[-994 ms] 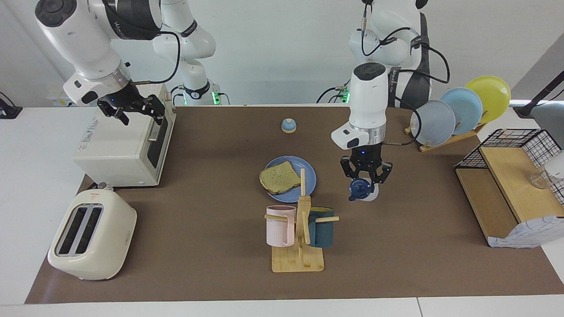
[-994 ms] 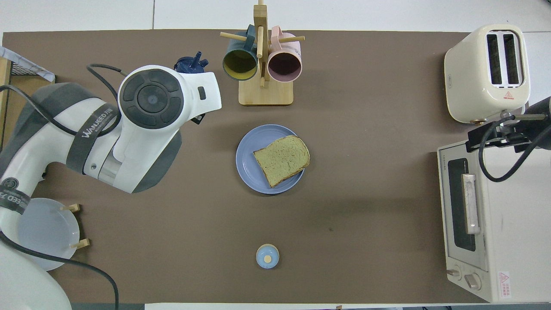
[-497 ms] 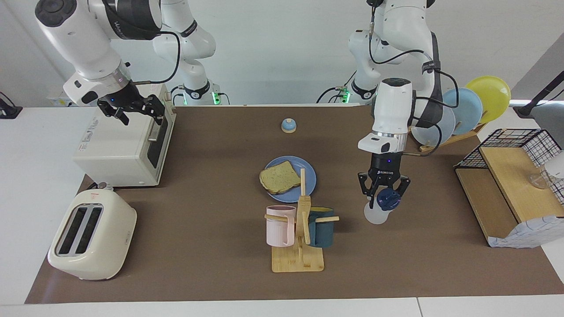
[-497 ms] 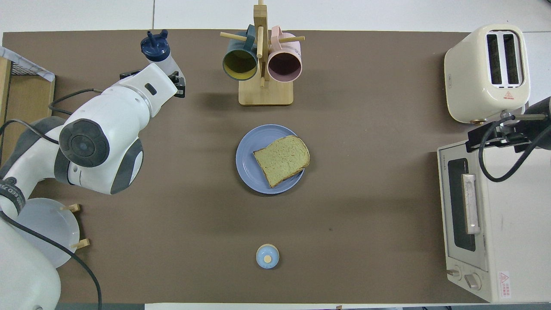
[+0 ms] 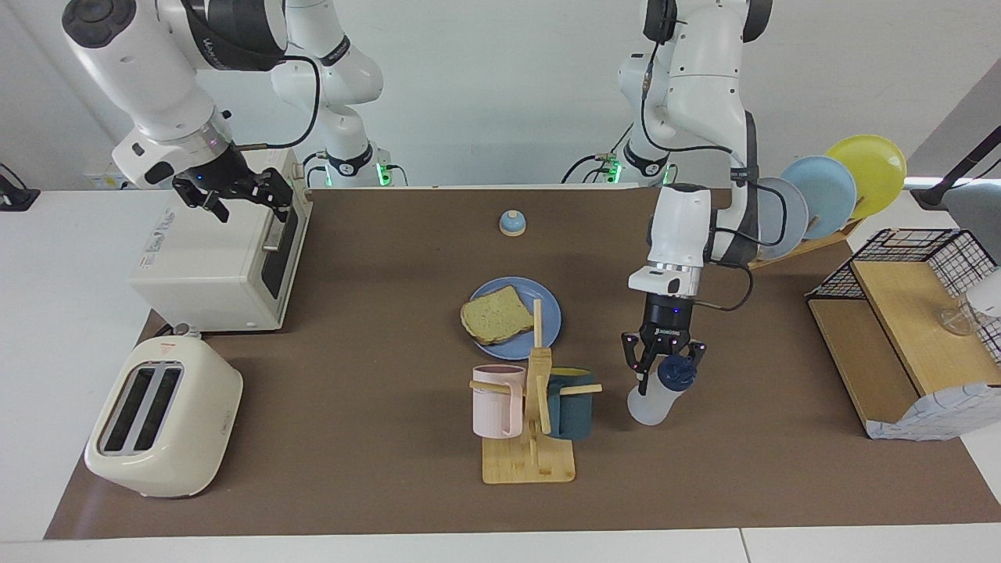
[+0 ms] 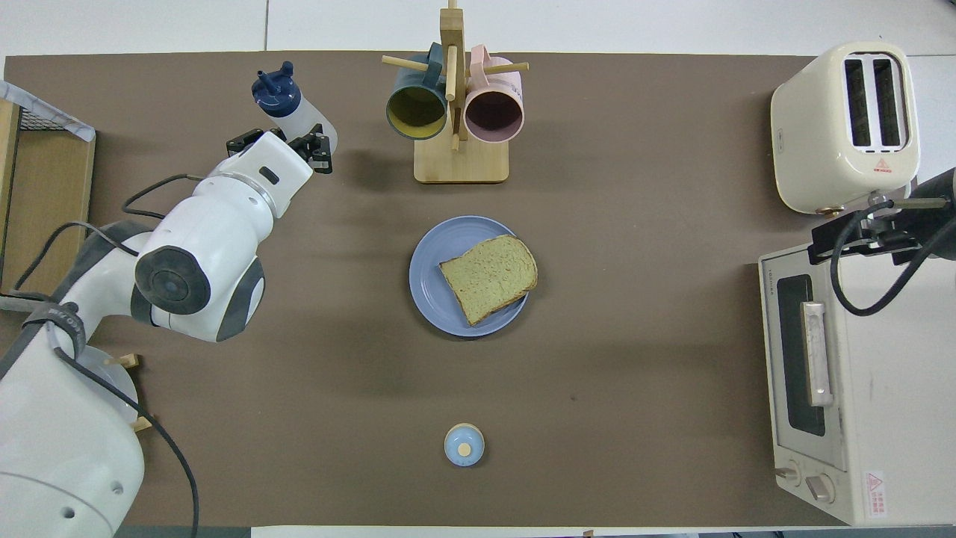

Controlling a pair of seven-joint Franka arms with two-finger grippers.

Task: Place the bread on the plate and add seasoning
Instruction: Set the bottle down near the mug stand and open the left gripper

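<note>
The bread point(image 5: 494, 314) point(image 6: 489, 278) lies flat on the blue plate point(image 5: 547, 311) point(image 6: 432, 263) in the middle of the mat. My left gripper point(image 5: 661, 374) point(image 6: 288, 140) is shut on the seasoning point(image 5: 651, 399) point(image 6: 299, 113), a whitish bottle with a navy cap. The bottle is tilted, cap uppermost, low over the mat beside the mug rack toward the left arm's end; I cannot tell if its base touches. My right gripper point(image 5: 235, 195) point(image 6: 859, 232) waits open over the toaster oven, holding nothing.
A wooden mug rack point(image 5: 530, 461) point(image 6: 461, 163) with a pink and a teal mug stands farther from the robots than the plate. A small bell point(image 5: 512, 224) point(image 6: 464, 444) sits nearer them. Toaster point(image 5: 164, 418), toaster oven point(image 5: 219, 258), plate rack point(image 5: 813, 203), wire shelf point(image 5: 907, 328) line the ends.
My left gripper has carried the seasoning away from the plate and lowered it beside the mug rack, turning it from cap-forward to cap-up. The right arm has not moved.
</note>
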